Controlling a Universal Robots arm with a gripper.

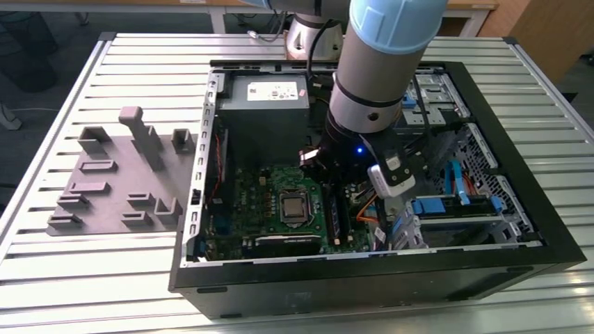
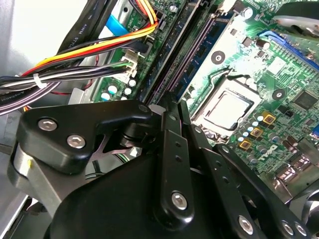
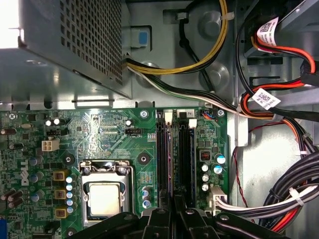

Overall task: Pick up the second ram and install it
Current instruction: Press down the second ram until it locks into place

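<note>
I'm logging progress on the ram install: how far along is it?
Done: a ram already stands in the slots beside the processor. In hand: the gripper is down inside the case, right over the slots' end. Left: I cannot tell whether this ram is the second one or whether it is fully seated, so count the install as unconfirmed.

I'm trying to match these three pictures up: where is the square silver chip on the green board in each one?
Exterior view: the silver chip sits mid-board inside the open case, to the exterior view's left of the arm.
Second wrist view: it lies in its black-framed socket.
First wrist view: it is in the same socket.
Shared landmark: the long black memory slots beside it.
</note>
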